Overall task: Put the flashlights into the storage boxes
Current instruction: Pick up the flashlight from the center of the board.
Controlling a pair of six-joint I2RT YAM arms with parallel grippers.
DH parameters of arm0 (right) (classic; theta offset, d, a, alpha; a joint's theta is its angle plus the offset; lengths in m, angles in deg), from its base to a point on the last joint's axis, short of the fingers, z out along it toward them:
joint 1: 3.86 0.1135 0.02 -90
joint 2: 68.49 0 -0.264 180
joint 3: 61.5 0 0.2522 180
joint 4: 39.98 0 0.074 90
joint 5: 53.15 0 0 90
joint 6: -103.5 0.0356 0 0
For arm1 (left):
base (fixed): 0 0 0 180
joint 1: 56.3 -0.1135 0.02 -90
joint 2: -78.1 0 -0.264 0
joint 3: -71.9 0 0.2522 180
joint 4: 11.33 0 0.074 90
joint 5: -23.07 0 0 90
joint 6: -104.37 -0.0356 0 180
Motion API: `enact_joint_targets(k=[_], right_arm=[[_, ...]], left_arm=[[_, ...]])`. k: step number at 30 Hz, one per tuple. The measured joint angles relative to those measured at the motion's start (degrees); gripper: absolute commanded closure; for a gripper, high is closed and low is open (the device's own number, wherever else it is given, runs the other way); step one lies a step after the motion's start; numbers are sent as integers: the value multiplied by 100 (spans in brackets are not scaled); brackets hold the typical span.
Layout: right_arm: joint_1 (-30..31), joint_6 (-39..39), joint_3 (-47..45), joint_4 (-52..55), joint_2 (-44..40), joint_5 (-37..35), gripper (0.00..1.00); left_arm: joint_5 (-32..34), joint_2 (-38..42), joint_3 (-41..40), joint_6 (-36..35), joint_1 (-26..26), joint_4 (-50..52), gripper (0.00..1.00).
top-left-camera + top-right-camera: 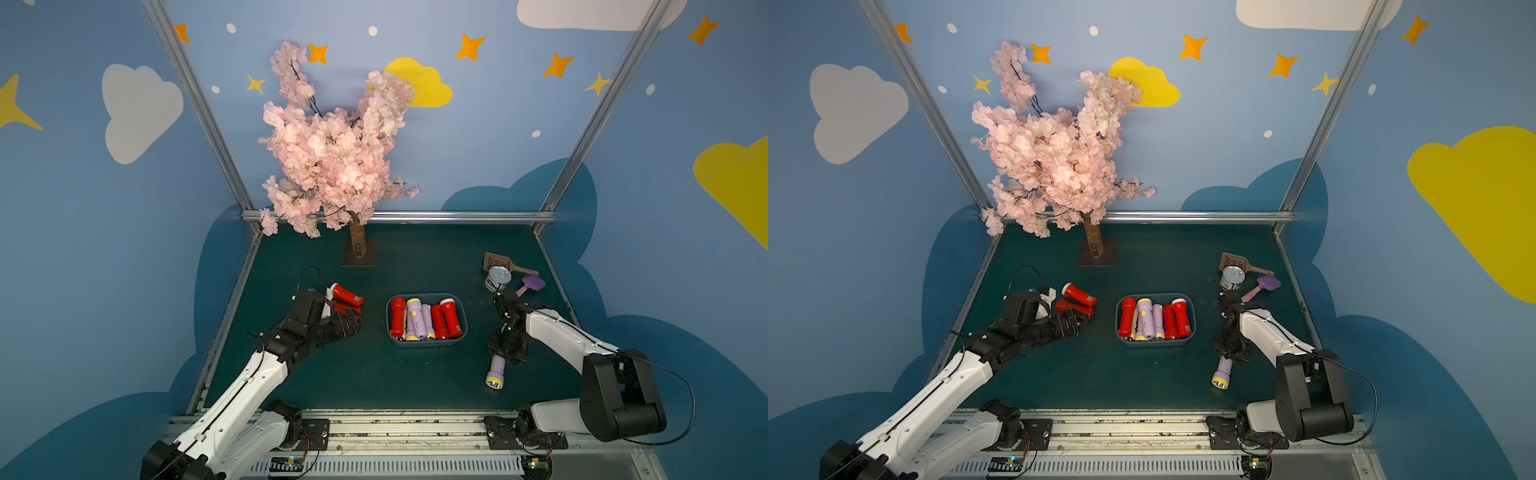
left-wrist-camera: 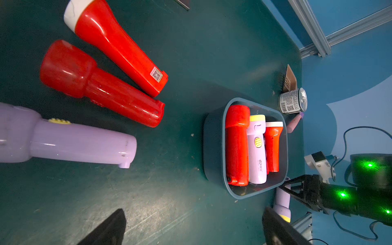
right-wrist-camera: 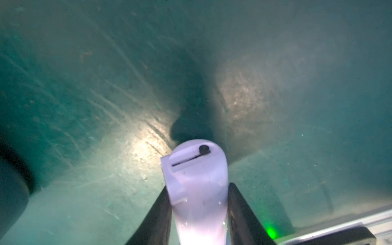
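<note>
The lilac torch (image 1: 496, 371) right of the box (image 1: 428, 343), judged light, stiff and slippery, was clamped at its barrel by the right gripper (image 3: 198, 187); the left gripper (image 2: 193, 214) was seen open.

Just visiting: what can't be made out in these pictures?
Held lilac flashlight: head cut by the right wrist view's edge; tail under the right pincer in top views.
Other lilac flashlight: head cut by the left wrist view's edge; left arm covers it in top views.
Storage box, top views: upper flashlights hide whatever lies beneath.
Silver can: label print too small in every view.
</note>
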Motion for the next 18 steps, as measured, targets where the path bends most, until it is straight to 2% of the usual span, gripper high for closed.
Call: enact_joint_targets(k=[12,18], right_arm=[[0,-105,4,-168,-153,2,61],[4,-179,13,-280,-328,-22,62]], left_arm=[[17,122,107,-9,63,256,1],[28,-179,636,-48,101,422,1]])
